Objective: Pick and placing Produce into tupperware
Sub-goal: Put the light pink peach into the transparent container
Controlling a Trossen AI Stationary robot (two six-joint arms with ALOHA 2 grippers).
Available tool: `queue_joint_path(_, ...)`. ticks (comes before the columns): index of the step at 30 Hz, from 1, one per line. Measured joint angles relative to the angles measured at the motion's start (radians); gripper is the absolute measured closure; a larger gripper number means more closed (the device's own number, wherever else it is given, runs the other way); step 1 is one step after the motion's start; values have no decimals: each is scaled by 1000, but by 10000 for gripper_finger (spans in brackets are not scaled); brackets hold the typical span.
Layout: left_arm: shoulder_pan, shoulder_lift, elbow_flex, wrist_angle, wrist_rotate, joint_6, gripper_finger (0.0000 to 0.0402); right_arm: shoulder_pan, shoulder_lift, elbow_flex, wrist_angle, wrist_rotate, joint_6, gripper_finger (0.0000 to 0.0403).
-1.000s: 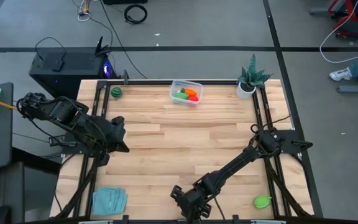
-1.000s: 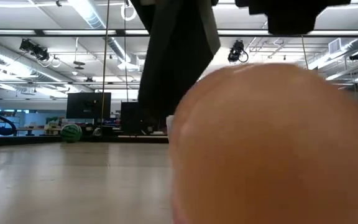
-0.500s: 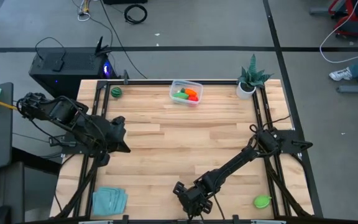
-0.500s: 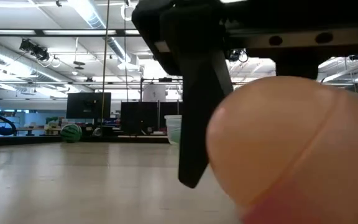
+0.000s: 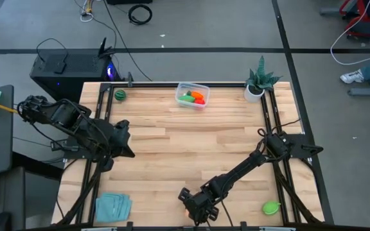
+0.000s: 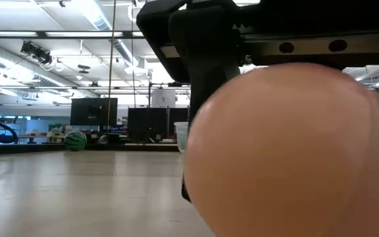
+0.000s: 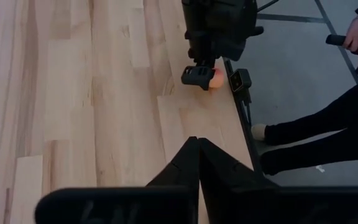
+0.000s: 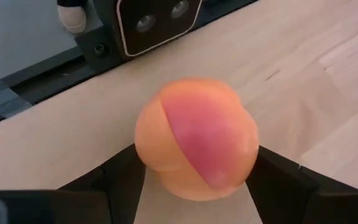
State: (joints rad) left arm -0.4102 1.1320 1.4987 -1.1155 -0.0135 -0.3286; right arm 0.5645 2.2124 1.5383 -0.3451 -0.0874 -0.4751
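A peach-orange toy fruit (image 8: 197, 140) is at the table's near edge, right in front of the low camera (image 6: 295, 151). My right gripper (image 5: 195, 205) hangs over it, closing on it. From above the gripper hides most of the fruit. The clear tupperware (image 5: 192, 94) stands at the far edge with green, orange and red pieces inside. A round green piece (image 5: 119, 95) lies by the far left corner. Another green piece (image 5: 271, 208) lies near the right corner. My left gripper (image 5: 124, 137) waits shut over the table's left side. My right gripper holds its two open fingers around the peach-orange fruit, one on each flank at the fruit's widest part (image 8: 146, 146). The fingers come from above, slanting toward the near edge. I cannot tell whether the fruit rests on the wood or is just off it.
A spiky plant in a white pot (image 5: 258, 83) stands in the far right corner. A teal folded cloth (image 5: 112, 206) lies in the near left corner. The low camera's housing (image 8: 157, 22) sits just past the fruit. A person's legs (image 7: 316, 134) show beyond the near edge.
The right gripper has crept a little along the near edge. In the low view one dark finger came down beside the fruit. The fruit shifted sideways and back and now fills more of that view. The left arm kept still.
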Motion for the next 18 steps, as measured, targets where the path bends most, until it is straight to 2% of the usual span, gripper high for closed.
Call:
queue_joint_path(6, 0, 0, 0, 0, 0, 0, 387, 4, 0, 0, 23, 1, 17, 144)
queue_joint_path(10, 0, 0, 0, 0, 0, 0, 380, 3, 0, 0, 41, 1, 91, 149)
queue_joint_path(14, 0, 0, 0, -1, 0, 0, 394, 3, 0, 0, 62, 5, 155, 154)
queue_joint_path(18, 0, 0, 0, -1, 0, 0, 393, 3, 0, 0, 82, 45, 215, 154)
